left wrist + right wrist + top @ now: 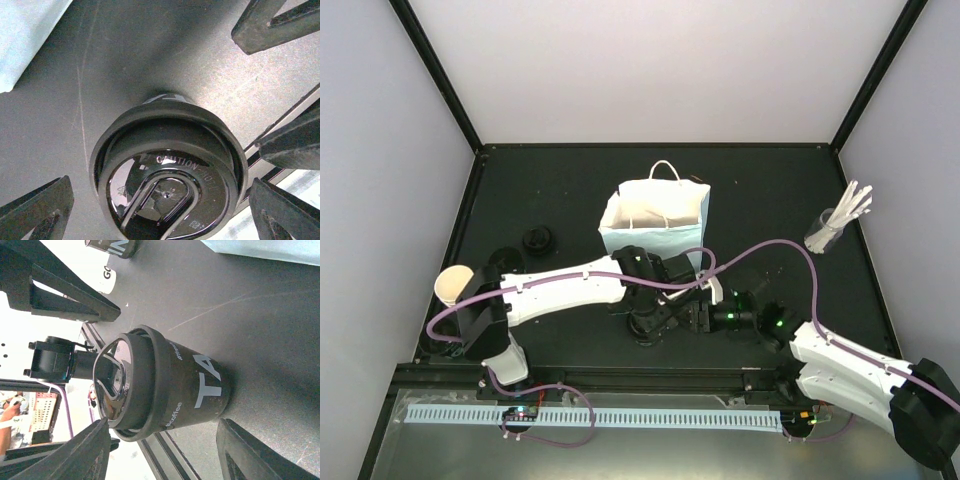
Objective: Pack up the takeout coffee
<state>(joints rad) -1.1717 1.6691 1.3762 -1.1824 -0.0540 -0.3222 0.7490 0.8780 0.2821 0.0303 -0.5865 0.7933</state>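
A takeout coffee cup [190,385], black with white lettering and a shiny black lid [167,192], stands upright on the dark table. My left gripper [160,200] hangs right above the lid, open, its fingers [45,210] wide on both sides and touching nothing. My right gripper [162,427] comes at the same cup from the side and is open. One of its fingers [260,455] stands clear of the cup's base, the other is close to the lid's rim. In the top view the two grippers [648,316] [700,318] meet mid-table and hide the cup.
A light-blue paper bag [655,225] stands open just behind the grippers. An open cream-lined cup [453,285] and loose black lids [538,240] are at the left. A glass of white sticks [835,225] stands at the right. More dark cups [107,277] show beyond.
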